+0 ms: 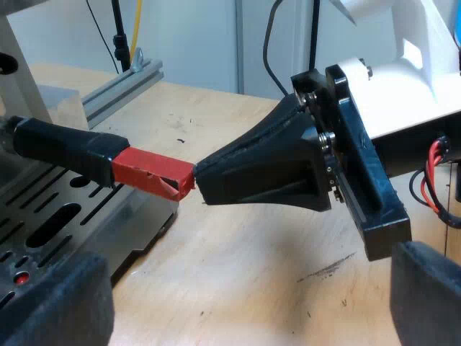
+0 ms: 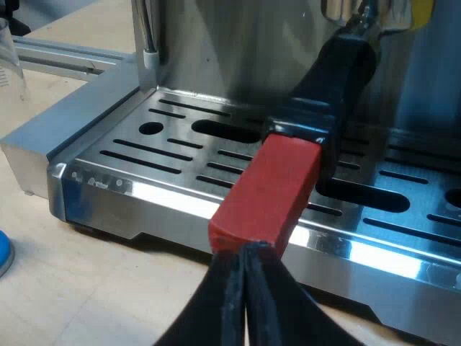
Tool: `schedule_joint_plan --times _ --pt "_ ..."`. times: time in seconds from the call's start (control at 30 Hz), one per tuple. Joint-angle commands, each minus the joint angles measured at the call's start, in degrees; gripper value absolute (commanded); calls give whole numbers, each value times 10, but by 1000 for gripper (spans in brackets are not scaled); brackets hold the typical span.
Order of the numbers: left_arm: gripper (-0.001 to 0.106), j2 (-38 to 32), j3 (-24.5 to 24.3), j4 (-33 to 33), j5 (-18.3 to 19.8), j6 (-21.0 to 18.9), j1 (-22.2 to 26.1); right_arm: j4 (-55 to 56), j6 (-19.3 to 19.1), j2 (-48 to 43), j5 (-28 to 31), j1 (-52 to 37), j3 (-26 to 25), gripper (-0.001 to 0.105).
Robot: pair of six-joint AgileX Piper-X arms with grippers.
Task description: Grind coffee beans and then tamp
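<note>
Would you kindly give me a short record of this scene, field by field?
handle: set into the machine's front, its red end reaching out over the drip tray
right gripper: fingers shut, tips against the red end
left gripper: fingers open, holding nothing, over the table beside the machine
blue thing: on the table near the drip tray's corner, too cut off to name
</note>
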Motion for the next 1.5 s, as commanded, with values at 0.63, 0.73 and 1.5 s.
schedule_joint_plan --times 0.63,0.73,1.5 --pt "79 1 2 -11 9 -3 -3 -57 -6 0 95 -42 -1 0" --pt "79 1 2 -11 9 -3 -3 -57 -6 0 95 -44 -1 0" --pt "79 1 2 -15 9 -3 -3 25 128 0 60 -14 -1 0"
